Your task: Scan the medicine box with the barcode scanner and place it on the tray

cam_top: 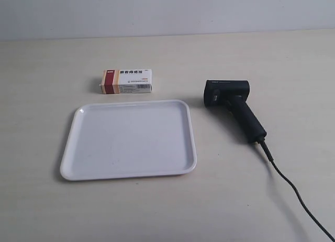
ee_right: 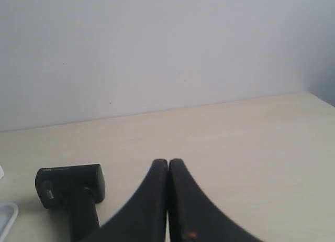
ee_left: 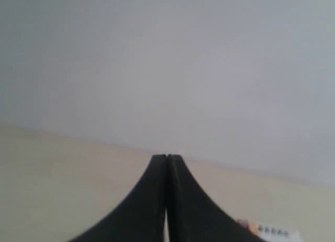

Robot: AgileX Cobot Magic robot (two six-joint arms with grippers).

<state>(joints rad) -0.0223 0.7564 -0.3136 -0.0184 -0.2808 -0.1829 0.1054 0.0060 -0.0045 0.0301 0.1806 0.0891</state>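
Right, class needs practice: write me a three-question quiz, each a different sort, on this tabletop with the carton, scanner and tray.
1. True or false: the medicine box lies inside the tray.
2. Multiple choice: the barcode scanner is A) lying on the table, B) held by fingers, C) on the tray.
3. Fill in: in both wrist views, the left gripper and right gripper have their fingers ____.

Key: 1 false, it lies on the table beyond the tray's rim; 2 A; 3 closed together.
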